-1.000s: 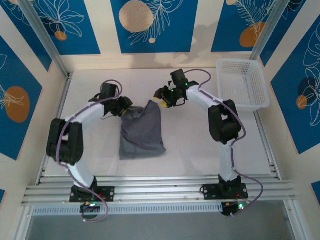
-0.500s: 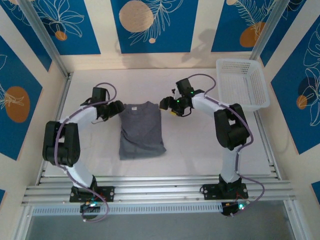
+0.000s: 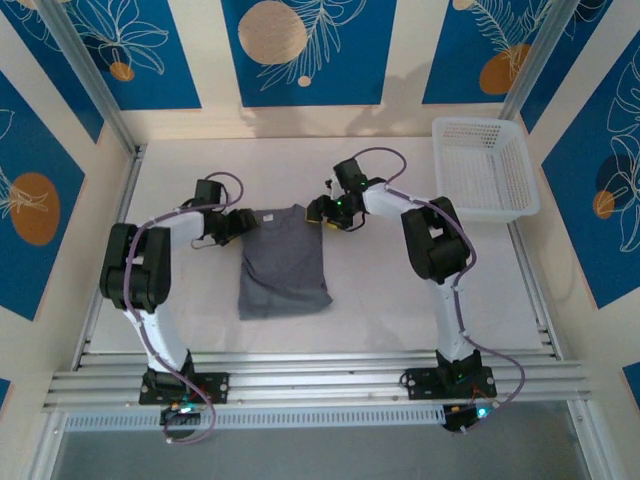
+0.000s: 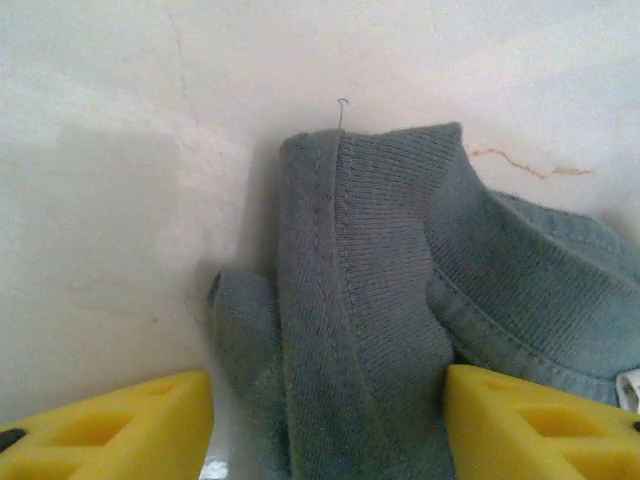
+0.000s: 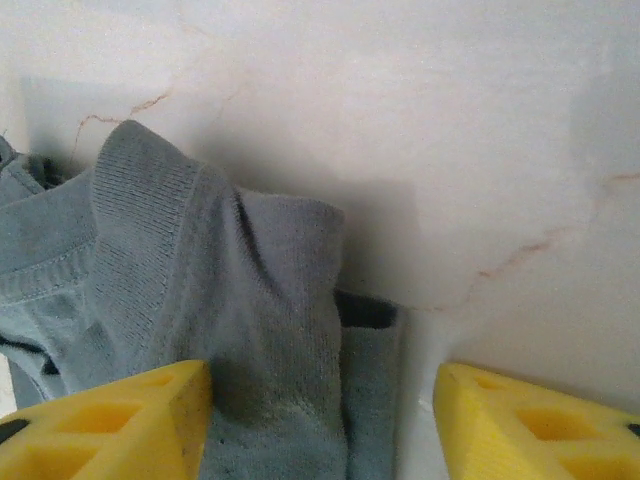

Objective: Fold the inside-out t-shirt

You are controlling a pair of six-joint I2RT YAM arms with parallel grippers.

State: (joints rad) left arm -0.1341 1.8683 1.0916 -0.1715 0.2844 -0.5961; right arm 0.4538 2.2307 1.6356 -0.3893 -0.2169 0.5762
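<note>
Left arm (image 3: 135, 270) and right arm (image 3: 433, 240): white tubes, black joints. Purple cables (image 3: 375, 151) trail alongside. Fingertips (image 4: 110, 425) yellow.

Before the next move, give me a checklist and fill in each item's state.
1. Open left tool: ok, jaws apart.
2. Open right tool: ok, jaws apart.
3. Cloth between each tool's jaws: ok, the collar-end corners of the shirt sit there.
4. Flat shirt on the table: ok, folded to a compact rectangle.
5. Clear of the basket: ok, it stands apart at far right.
6. Hidden layers aligned: cannot tell.
</note>
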